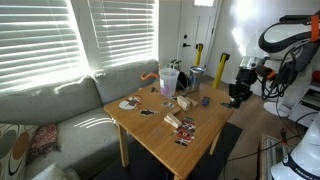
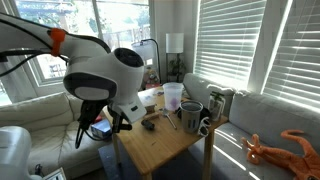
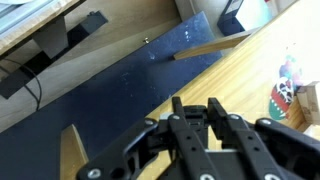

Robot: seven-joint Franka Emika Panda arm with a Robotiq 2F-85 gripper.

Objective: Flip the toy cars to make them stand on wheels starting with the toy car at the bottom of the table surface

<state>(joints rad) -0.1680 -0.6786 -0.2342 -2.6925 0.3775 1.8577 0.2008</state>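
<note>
The light-wood table surface (image 1: 160, 140) also shows in an exterior view (image 2: 165, 150) and in the wrist view (image 3: 250, 70). A tiny bluish toy car (image 1: 205, 100) lies near its right side, and another small dark thing (image 1: 147, 112) lies toward the sofa side. My gripper (image 1: 238, 94) hangs at the table's edge, away from the sofa, and shows behind the arm in an exterior view (image 2: 120, 118). In the wrist view its fingers (image 3: 194, 108) are close together on a small dark thing that looks like a toy car (image 3: 193, 112), above the table edge.
Cups (image 1: 168, 80) (image 2: 173, 97) and a dark mug (image 2: 192, 115) stand at the table's far side. Reddish-and-white striped items (image 1: 180, 128) (image 3: 286, 88) lie on the table. A grey sofa (image 1: 50, 110) is beside it, and a dark rug (image 3: 110, 100) lies below.
</note>
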